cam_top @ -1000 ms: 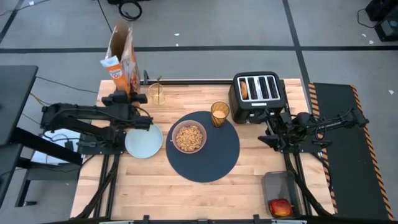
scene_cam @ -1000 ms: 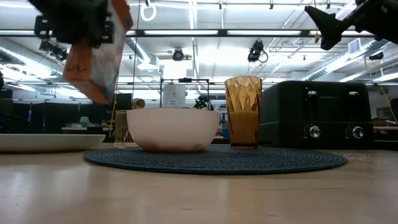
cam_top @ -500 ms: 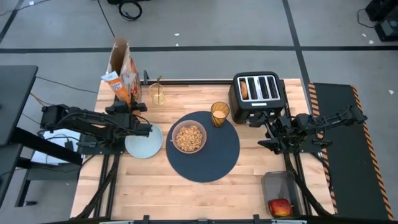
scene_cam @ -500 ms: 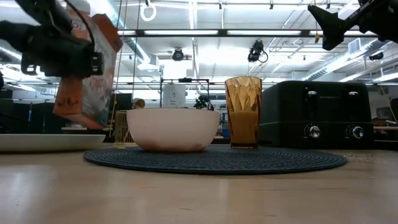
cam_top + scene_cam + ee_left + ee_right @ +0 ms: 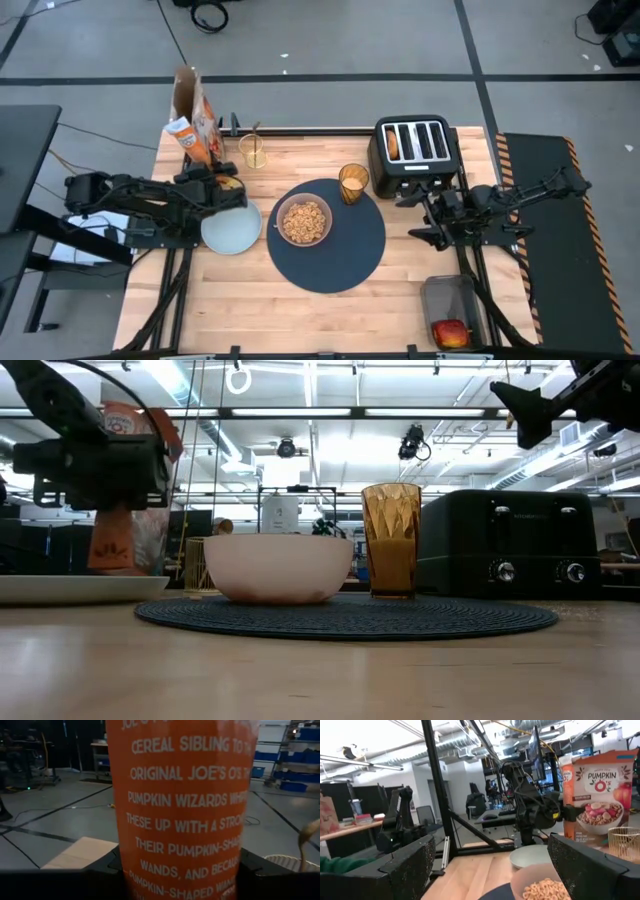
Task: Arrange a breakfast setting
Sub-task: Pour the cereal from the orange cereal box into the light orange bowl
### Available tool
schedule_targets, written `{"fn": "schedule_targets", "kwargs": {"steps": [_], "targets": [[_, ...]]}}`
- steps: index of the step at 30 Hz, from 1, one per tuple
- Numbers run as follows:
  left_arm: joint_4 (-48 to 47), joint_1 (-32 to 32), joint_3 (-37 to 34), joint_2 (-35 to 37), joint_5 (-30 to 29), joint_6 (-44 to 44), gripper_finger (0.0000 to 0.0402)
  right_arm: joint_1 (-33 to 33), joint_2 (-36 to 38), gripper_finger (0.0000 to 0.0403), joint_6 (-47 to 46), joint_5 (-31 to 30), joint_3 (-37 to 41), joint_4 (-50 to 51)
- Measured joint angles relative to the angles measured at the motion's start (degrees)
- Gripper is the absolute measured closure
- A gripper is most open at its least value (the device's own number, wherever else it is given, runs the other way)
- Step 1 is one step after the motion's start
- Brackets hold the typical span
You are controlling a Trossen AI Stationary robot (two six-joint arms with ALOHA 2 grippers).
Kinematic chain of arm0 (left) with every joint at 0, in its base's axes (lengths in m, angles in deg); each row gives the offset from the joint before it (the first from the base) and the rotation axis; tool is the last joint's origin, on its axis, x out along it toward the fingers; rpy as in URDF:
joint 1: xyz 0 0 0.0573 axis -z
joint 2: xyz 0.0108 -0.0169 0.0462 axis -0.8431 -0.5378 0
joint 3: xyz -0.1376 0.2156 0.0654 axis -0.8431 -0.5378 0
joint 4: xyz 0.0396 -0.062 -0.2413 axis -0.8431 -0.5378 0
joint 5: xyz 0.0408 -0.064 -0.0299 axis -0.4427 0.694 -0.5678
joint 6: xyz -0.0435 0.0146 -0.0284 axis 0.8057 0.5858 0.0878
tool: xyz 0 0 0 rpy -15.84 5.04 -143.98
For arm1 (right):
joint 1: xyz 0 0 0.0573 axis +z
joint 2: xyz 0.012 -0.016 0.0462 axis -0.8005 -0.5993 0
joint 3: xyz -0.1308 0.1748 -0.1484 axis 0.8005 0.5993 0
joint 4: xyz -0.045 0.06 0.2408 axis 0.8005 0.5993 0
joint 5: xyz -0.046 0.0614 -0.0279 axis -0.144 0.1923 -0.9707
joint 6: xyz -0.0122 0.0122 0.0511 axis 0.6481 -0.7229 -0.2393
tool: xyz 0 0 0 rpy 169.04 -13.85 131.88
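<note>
The left gripper [image 5: 222, 190] clasped the tall cardboard cereal box [image 5: 196, 125], printed "PUMPKIN O's", at the table's far-left corner. The right gripper [image 5: 418, 217] hung spread wide near the toaster [image 5: 414, 147]. The smooth pink bowl [image 5: 304, 221] sat on the woven round mat [image 5: 340, 255].

Cereal-filled pink bowl [image 5: 540, 890], pale-blue plate [image 5: 532, 855] to its left, cereal box [image 5: 592, 800] in left end effector [image 5: 555, 812].
</note>
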Motion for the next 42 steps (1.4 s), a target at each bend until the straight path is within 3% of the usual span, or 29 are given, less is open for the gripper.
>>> {"fn": "schedule_targets", "kwargs": {"steps": [6,12,22,32,37,42], "targets": [[3.1,-2.5,-1.4,0.0,1.2,-1.0,0.0203,0.0,-1.4,0.0016,-0.4,-0.1,0.0,-0.1],[5.5,-3.4,-2.7,0.0,3.3,-6.6,0.0167,0.0,-1.8,0.0016,-0.7,-0.1,0.0,-0.8],[7.6,-3.7,-2.7,1.0,8.4,-12.4,0.0155,0.0,-1.8,0.0016,-2.1,-0.1,0.0,-1.1],[5.1,-5.2,-2.7,12.0,24.0,-19.6,0.009,0.0,-1.8,0.0016,-2.1,-0.1,0.0,-1.1],[4.1,-5.2,-1.7,17.1,31.0,-25.6,0.0084,0.0,-1.8,0.0016,-2.0,-0.1,0.0,-1.1],[-2.7,-5.2,1.5,18.8,35.4,-27.0,0.0084,0.0,-1.8,0.0016,-2.0,-0.1,0.0,-1.1]]}}
